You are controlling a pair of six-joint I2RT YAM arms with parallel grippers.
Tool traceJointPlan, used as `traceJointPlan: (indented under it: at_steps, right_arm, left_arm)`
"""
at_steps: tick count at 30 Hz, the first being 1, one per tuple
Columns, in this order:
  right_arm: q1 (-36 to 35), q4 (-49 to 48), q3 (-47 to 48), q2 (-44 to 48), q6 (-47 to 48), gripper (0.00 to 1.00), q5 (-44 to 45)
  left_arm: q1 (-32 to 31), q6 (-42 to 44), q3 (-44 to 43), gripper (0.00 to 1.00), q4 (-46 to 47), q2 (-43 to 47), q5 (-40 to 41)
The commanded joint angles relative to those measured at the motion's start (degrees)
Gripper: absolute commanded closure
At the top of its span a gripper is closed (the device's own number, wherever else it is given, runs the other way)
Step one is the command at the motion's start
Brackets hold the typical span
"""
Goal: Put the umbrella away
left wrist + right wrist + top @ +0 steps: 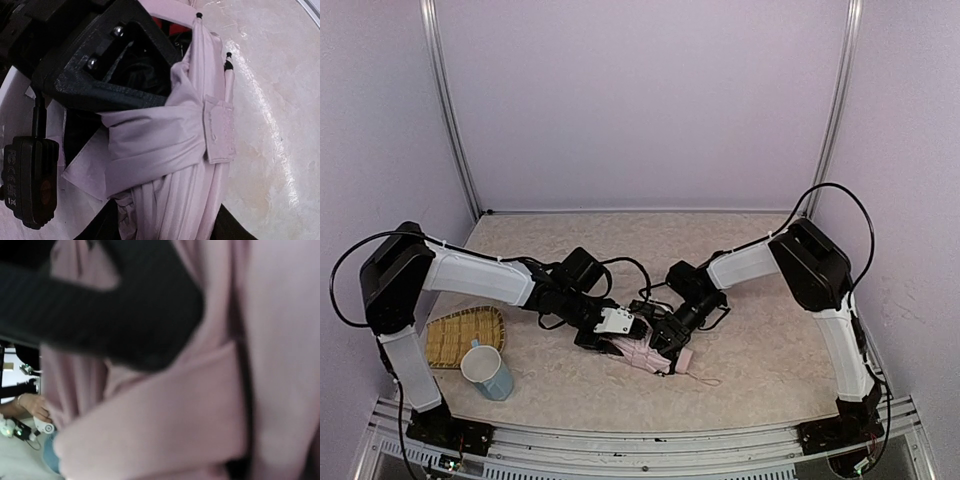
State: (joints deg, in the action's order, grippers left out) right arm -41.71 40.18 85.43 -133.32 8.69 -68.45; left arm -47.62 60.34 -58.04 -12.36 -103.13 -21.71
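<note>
**Top external view.** The umbrella [638, 355] lies folded on the table [760, 345], near the front edge and close to centre. Its pale pink handle [683, 360] points to the right, and a thin strap [705, 380] trails from the handle onto the table. The left gripper [620, 325] reaches in from the left and sits on the upper left end of the bundle. The right gripper [667, 335] reaches in from the right and sits on the bundle next to the left gripper. Jaw spacing cannot be read from this height. A woven tray [455, 335] lies at the left front of the table. A pale mug [488, 372] stands upright beside the tray's near edge.

**Left wrist view.** The pleated pink fabric runs up the middle of the frame. A wrap band goes around it and ends in a stitched tab [220, 130]. Two black rib tips [229, 56] stick out at the top. At the bottom edge, the dark fingers [232, 232] sit close on either side of the bundle and are closing on it. A black open frame part [100, 75] with two metal screw heads presses into the fabric from the upper left.

**Right wrist view.** Blurred pink fabric fills the frame. One black finger [125, 305] crosses the upper left, against the cloth. The second finger is not visible, so the jaw state cannot be determined.
</note>
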Motion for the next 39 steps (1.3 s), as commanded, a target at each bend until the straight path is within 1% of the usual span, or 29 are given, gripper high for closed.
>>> traceJointPlan:
  at_steps: [1, 3, 4, 6, 8, 13, 19, 22, 25, 27, 28, 29, 30, 31, 33, 36, 39]
  right_arm:
    - [0.31, -7.17, -3.49, -2.15, -6.14, 0.82, 17.23]
    - [0.52, -10.85, -5.10, 0.23, -7.90, 0.71, 19.17]
    - [0.64, -11.78, -6.04, 1.61, -8.61, 0.64, 20.55]
    - [0.75, -15.31, -8.48, 5.29, -9.56, 0.47, 23.65]
    - [0.88, -18.28, -11.39, 9.30, -10.26, 0.40, 26.44]
    - [1.20, -23.46, -18.40, 18.62, -10.31, 0.38, 33.18]
    - [1.60, -22.34, -24.82, 30.75, -6.61, 0.37, 46.08]
    - [1.40, -23.20, -27.77, 37.80, -4.62, 0.38, 51.08]
    - [-1.83, -29.63, -33.71, 45.81, -0.65, 0.37, 52.42]
    - [-6.36, -34.92, -37.92, 50.35, 2.61, 0.32, 55.08]
    - [-8.17, -36.96, -39.54, 51.89, 4.17, 0.27, 57.05]
    - [-9.62, -38.76, -40.64, 52.80, 5.44, 0.17, 58.89]
    - [-10.61, -39.91, -41.43, 53.18, 6.59, 0.03, 60.22]
    - [-11.40, -40.65, -41.46, 53.02, 7.75, 0.00, 60.77]
    - [-12.75, -40.90, -40.78, 51.51, 9.97, 0.00, 61.71]
    - [-14.47, -38.44, -38.08, 46.10, 13.73, 0.00, 65.10]
    - [-14.96, -37.43, -36.29, 41.47, 15.68, 0.00, 66.09]
  left_arm:
    - [1.78, -4.12, -4.76, 0.51, -9.72, -5.82, -4.50]
    - [0.56, -3.42, -7.03, 0.56, -13.96, -8.47, -1.76]
    - [-0.07, -3.17, -7.81, 0.59, -15.50, -9.57, -0.51]
    - [-0.53, -3.74, -8.97, 0.72, -17.50, -11.40, 0.66]
    - [-0.33, -3.93, -9.63, 0.77, -19.54, -12.58, 0.35]
    - [-1.07, -4.08, -10.54, 0.81, -22.90, -14.55, 0.57]
    - [-1.08, -4.02, -10.86, 0.84, -23.34, -14.97, 0.75]
    - [-1.03, -3.99, -11.34, 0.84, -23.87, -15.33, 0.63]
    - [-0.59, -4.08, -12.10, 0.84, -24.74, -15.83, -0.19]
    - [-0.31, -4.10, -12.78, 0.84, -25.43, -16.34, -0.64]
    - [-0.29, -4.17, -12.92, 0.84, -25.60, -16.46, -0.69]
    - [-0.29, -4.17, -12.97, 0.85, -25.61, -16.48, -0.76]
    - [-0.22, -4.22, -13.02, 0.85, -25.65, -16.56, -0.94]
    - [-0.13, -4.14, -13.07, 0.86, -25.73, -16.62, -1.15]
    - [0.17, -4.13, -13.50, 0.86, -26.23, -16.82, -1.57]
    - [0.39, -4.11, -14.04, 0.86, -26.77, -17.08, -2.07]
    - [0.66, -4.00, -14.56, 0.86, -27.39, -17.32, -2.47]
